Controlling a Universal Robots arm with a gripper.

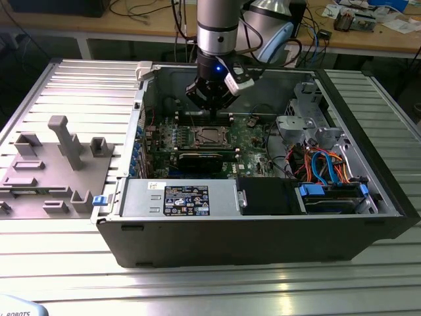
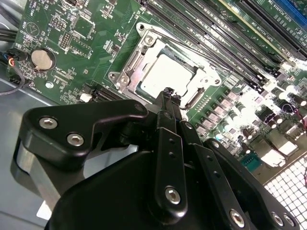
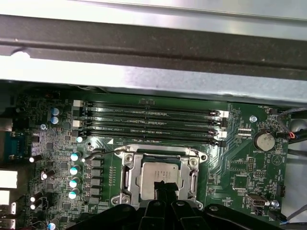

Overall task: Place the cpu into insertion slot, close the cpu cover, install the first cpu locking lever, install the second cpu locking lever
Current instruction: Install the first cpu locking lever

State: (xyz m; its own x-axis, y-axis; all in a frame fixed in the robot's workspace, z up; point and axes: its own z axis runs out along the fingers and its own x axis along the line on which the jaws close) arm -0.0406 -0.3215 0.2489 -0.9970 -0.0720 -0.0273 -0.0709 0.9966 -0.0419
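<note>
Now, case (image 1: 263, 230): open, holding one green board (image 1: 253, 131)
Slot (image 3: 160, 176): one cpu (image 2: 165, 76) seated, cpu cover (image 2: 125, 72) closed over it
Gripper (image 2: 169, 93): fingers together, empty, just above the cpu's near edge

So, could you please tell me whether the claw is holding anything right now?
Nothing: the black claw is shut and empty, its tips just above the silver-grey square cpu.

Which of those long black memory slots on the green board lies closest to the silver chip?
The bottom slot of the stack in the first wrist view: it runs right beside the cpu cover around the cpu; the others lie farther off.
</note>
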